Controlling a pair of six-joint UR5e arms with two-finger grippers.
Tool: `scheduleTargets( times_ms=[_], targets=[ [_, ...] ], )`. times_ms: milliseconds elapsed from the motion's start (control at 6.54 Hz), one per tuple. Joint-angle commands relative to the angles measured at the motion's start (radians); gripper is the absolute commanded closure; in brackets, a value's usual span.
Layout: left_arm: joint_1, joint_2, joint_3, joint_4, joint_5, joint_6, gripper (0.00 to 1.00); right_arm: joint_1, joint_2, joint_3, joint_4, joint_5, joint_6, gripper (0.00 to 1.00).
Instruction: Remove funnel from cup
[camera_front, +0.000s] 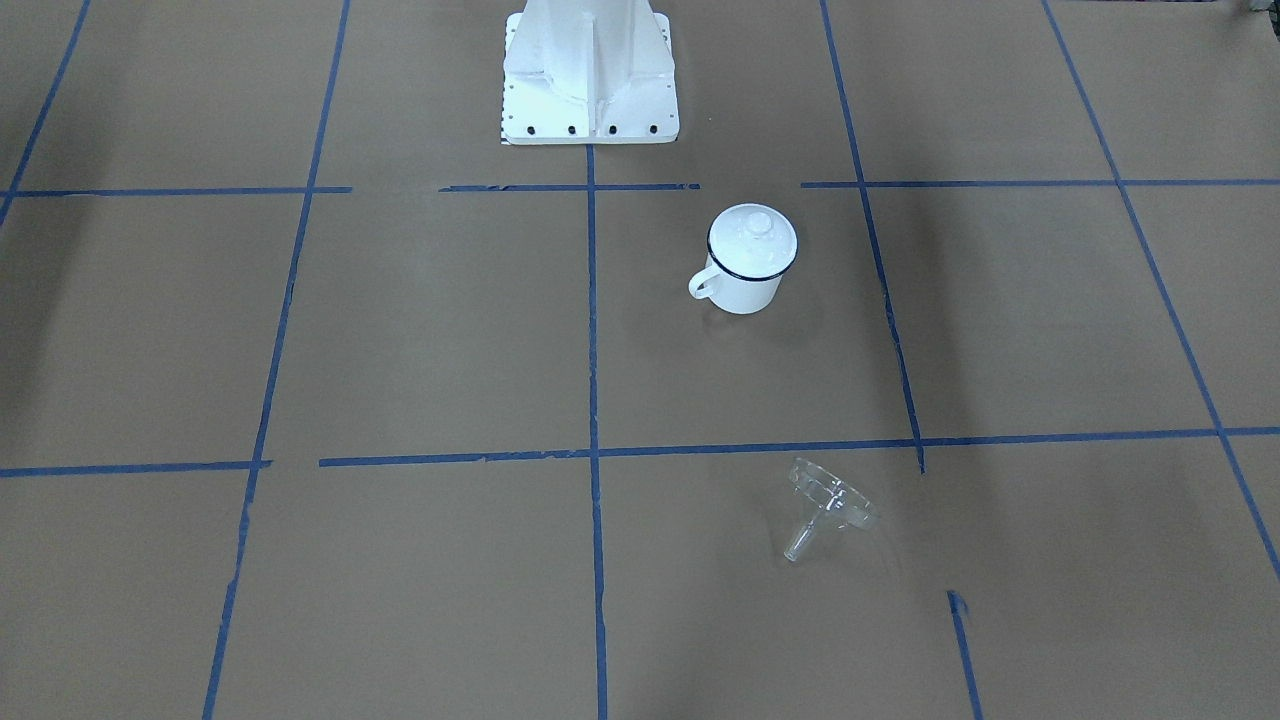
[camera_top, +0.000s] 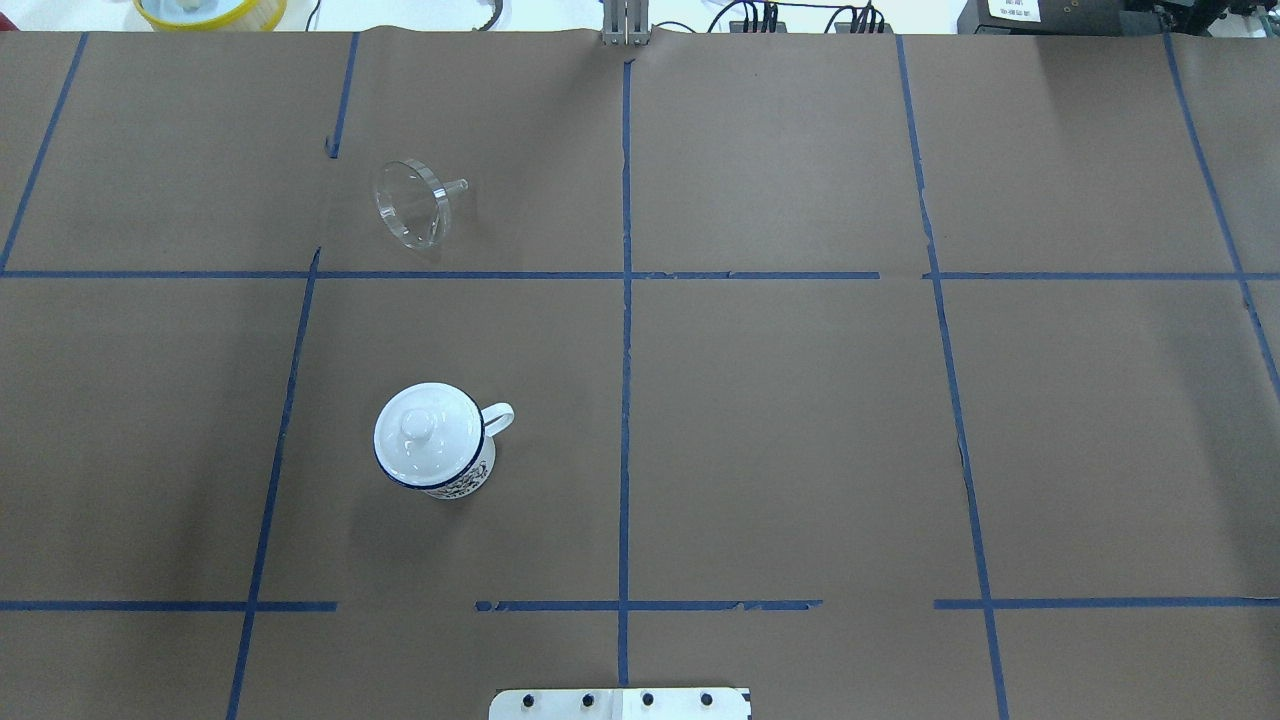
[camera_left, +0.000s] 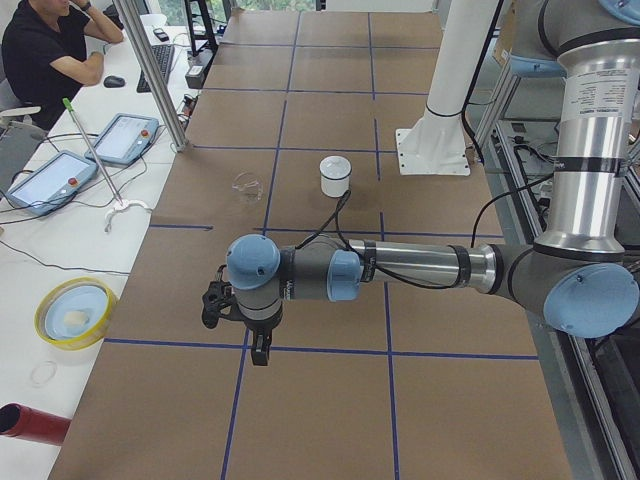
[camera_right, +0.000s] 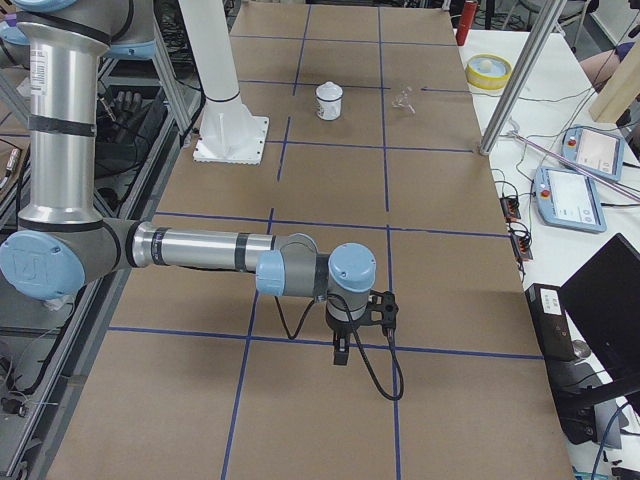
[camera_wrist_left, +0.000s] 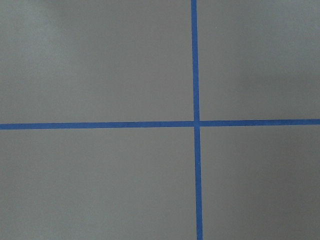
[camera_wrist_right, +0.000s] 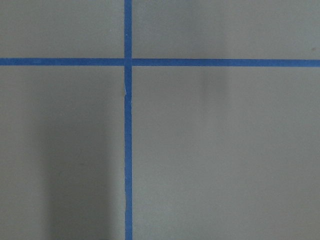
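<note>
The clear funnel (camera_front: 825, 505) lies on its side on the brown table, away from the cup, spout pointing along the surface; it also shows in the overhead view (camera_top: 412, 203) and both side views (camera_left: 246, 185) (camera_right: 404, 97). The white cup (camera_front: 745, 292) with a dark blue rim stands upright (camera_top: 462, 486) (camera_left: 334, 178) (camera_right: 329, 103), and a white knobbed lid (camera_top: 420, 428) sits on it. My left gripper (camera_left: 260, 350) and right gripper (camera_right: 340, 352) hang over bare table far from both objects. I cannot tell whether they are open or shut.
The white robot base (camera_front: 590, 100) stands at the table's near edge. A person (camera_left: 45, 50) sits at a side bench with tablets (camera_left: 45, 180), a yellow bowl (camera_left: 73, 312) and a red cylinder (camera_left: 30, 425). Blue tape lines grid the table.
</note>
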Motion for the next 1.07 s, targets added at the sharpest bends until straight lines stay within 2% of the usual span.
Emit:
scheduleTargets(
  times_ms=[0, 459, 917],
  targets=[
    [0.001, 0.015, 0.000, 0.002, 0.001, 0.002, 0.00, 0.000, 0.000, -0.001, 0.000, 0.000, 0.000, 0.00],
    [0.000, 0.016, -0.044, 0.077, 0.003, 0.002, 0.00, 0.000, 0.000, 0.000, 0.000, 0.000, 0.000, 0.00],
    [0.001, 0.016, -0.038, 0.077, -0.007, 0.002, 0.00, 0.000, 0.000, -0.001, 0.000, 0.000, 0.000, 0.00]
  ],
)
